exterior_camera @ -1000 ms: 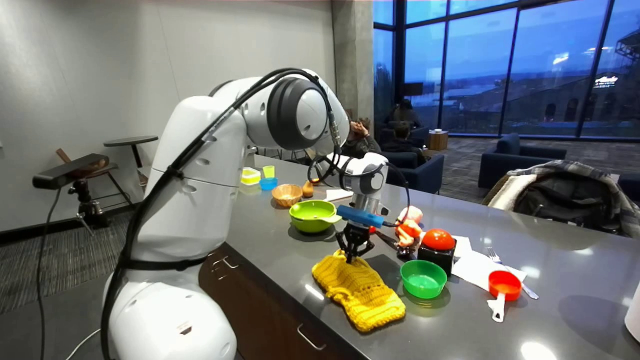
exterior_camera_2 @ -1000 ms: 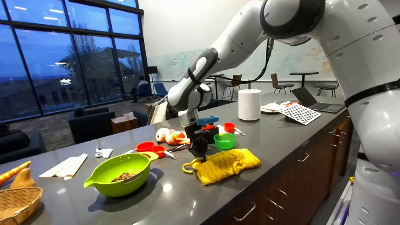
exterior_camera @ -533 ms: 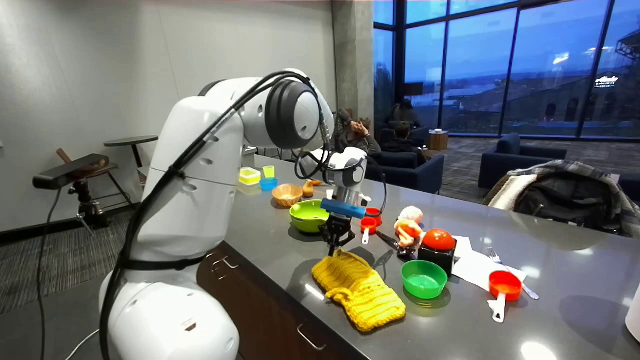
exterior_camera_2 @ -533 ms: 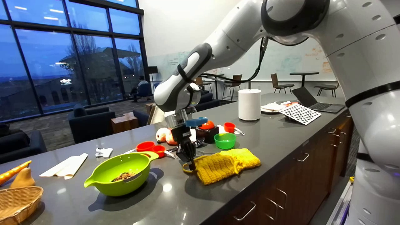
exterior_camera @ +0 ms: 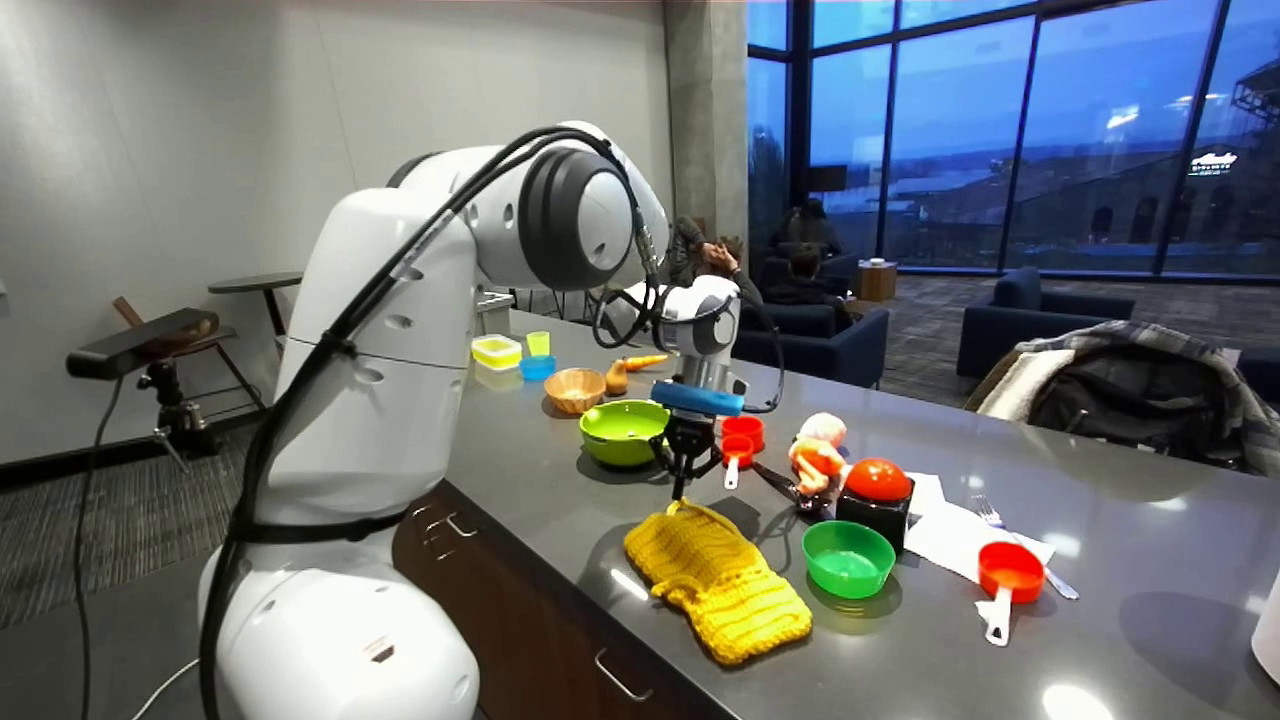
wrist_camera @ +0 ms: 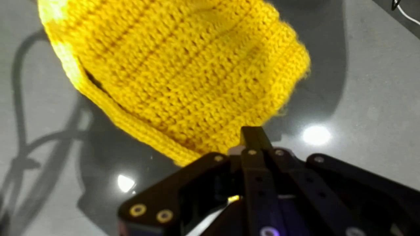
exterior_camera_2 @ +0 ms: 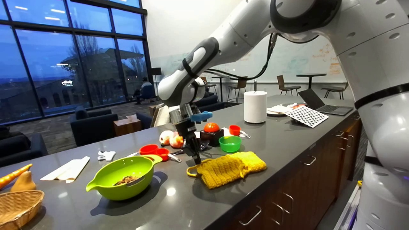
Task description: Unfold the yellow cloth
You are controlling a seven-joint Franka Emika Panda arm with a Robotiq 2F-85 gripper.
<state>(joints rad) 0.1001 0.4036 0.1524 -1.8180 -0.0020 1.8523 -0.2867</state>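
The yellow cloth [exterior_camera: 735, 600] is a thick knit piece lying on the grey counter [exterior_camera: 930, 670]. It also shows in an exterior view [exterior_camera_2: 228, 169], with a small crease or tie at mid-length and a thin loop [exterior_camera_2: 191, 172] at its end. In the wrist view the cloth [wrist_camera: 183, 72] has a raised rim along one side with a dark gap beside it. My gripper [exterior_camera: 679, 492] points down just above the loop end. Its fingertips meet with nothing seen between them, both in the wrist view [wrist_camera: 252, 131] and in an exterior view [exterior_camera_2: 197, 161].
A lime bowl [exterior_camera_2: 127, 193] stands beyond the loop end. A green bowl [exterior_camera: 850, 583], a red-domed black box [exterior_camera: 878, 480] and a pink doll [exterior_camera: 820, 460] stand beside the cloth. Red measuring cups [exterior_camera_2: 149, 149] lie behind. The counter's edge runs close along the cloth's near side.
My gripper has moved off the cloth's top towards its loop end, dipped near the loop, then risen slightly and drawn back towards the cloth. The cloth has hardly shifted.
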